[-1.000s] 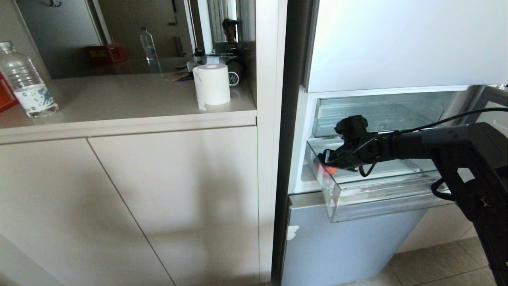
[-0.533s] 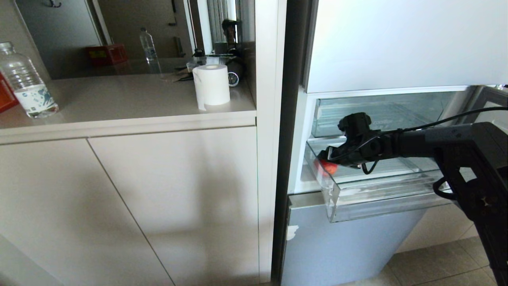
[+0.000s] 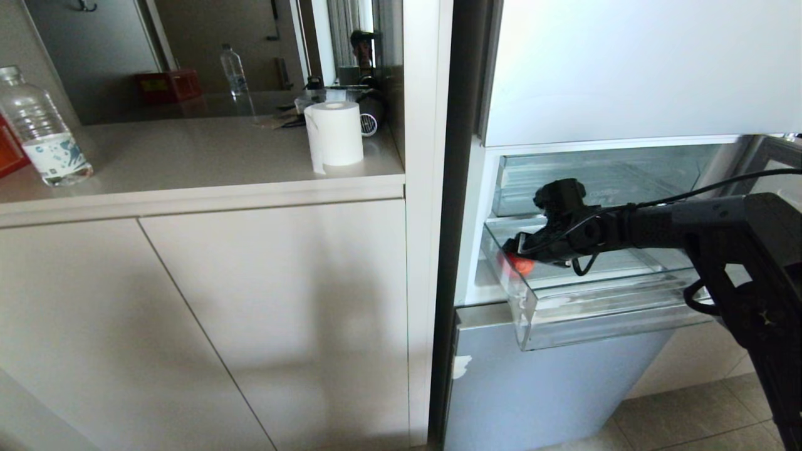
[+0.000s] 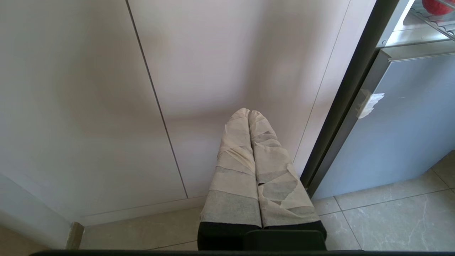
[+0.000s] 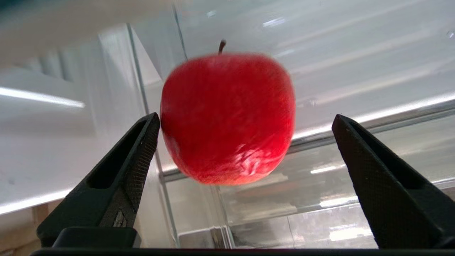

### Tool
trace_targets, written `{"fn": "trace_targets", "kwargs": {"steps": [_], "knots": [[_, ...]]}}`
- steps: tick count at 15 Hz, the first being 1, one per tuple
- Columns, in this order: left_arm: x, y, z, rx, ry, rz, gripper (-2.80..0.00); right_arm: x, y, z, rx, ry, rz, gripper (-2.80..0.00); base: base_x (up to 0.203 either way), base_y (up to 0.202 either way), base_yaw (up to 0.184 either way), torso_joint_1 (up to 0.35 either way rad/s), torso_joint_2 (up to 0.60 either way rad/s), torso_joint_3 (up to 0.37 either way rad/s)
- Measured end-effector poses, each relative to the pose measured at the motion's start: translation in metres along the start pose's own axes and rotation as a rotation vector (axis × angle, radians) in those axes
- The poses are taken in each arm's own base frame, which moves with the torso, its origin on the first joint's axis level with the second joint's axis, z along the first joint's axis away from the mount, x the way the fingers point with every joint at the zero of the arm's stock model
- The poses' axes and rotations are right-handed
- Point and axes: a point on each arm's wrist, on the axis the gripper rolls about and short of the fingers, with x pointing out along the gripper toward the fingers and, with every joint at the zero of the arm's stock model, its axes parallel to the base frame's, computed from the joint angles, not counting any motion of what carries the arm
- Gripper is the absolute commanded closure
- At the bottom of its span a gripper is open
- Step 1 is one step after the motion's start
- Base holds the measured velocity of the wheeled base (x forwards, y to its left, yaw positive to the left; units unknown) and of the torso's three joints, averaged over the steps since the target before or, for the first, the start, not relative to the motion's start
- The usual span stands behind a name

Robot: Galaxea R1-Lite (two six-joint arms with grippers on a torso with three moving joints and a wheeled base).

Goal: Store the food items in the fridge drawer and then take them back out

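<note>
Right end effector [image 5: 245, 153] edged up and slightly away from the smooth, red, stemmed apple [image 5: 227, 117].

Clear fridge drawer [image 3: 601, 307] pulled out, red apple [image 3: 517, 265] lying in its left corner

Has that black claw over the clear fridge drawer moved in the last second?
Yes, slightly: the right gripper has edged up and rightward inside the clear drawer, above the red apple.
</note>
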Motion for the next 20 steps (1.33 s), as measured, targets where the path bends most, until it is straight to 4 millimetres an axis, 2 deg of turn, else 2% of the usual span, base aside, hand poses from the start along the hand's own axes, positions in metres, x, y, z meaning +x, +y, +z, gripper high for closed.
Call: {"fn": "trace_targets", "kwargs": {"steps": [16,20], "knots": [[0.0,0.0,0.0,0.0,0.0,0.0,0.0,-0.0023,-0.0052,-0.0084,-0.147,0.109,-0.039,-2.8,0.0,0.0,0.0,0.0,0.0,0.0],[0.0,0.0,0.0,0.0,0.0,0.0,0.0,-0.0087,-0.0056,-0.0053,-0.164,0.112,-0.04,-2.8,0.0,0.0,0.0,0.0,0.0,0.0]]}}
